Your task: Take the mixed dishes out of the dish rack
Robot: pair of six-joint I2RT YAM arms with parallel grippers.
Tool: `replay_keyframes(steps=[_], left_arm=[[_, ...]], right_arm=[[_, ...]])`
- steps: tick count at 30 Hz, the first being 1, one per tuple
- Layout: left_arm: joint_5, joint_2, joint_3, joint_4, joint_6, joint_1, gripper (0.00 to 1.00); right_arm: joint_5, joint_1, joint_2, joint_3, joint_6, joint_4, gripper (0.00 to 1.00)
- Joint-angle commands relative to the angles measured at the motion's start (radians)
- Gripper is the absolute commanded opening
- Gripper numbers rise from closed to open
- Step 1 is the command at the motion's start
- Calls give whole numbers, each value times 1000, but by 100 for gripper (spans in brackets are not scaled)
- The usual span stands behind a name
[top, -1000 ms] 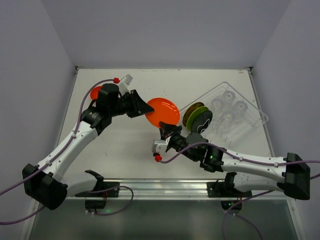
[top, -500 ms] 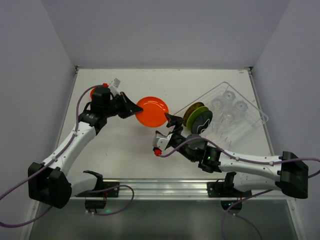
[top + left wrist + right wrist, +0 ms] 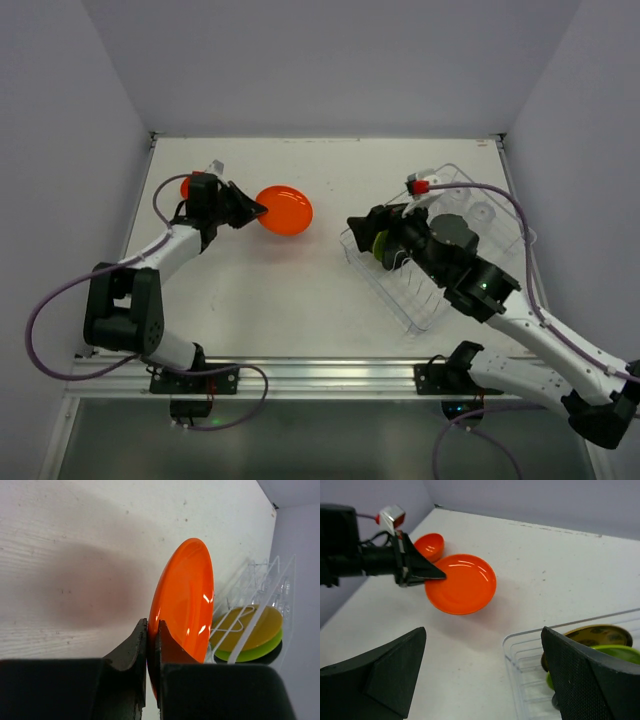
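The left gripper [image 3: 250, 210] is clenched on the rim of the orange plate [image 3: 285, 210], holding it tilted over the far left part of the tabletop [image 3: 330, 170], near the small orange-red bowl [image 3: 186, 186]. The right gripper [image 3: 482, 630] is released, fingers wide apart, over the dish rack [image 3: 425, 305] by the right edge, where a yellow plate [image 3: 265, 625] and a lime green plate [image 3: 255, 654] stand.

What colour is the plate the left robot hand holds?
Bright orange. The plate in the left gripper shows best in the right wrist view.
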Motion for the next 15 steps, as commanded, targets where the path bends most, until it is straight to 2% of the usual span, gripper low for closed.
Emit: replay_keyframes(steps=[1,5,11,15], left_arm=[[-47,83,20,232,30,17,0],[-57,195,60,272,58,40,0],[-50,338,115,309,61,75,0],[-64,405,139,283,66,77,0]], right_arm=[[-111,-59,-117,35,344,-159,99],[7,-75,-209,2,364,-245,99],[22,-76,-358,-104,366,-262,99],[76,-76,-343,-135,370,-312,99]])
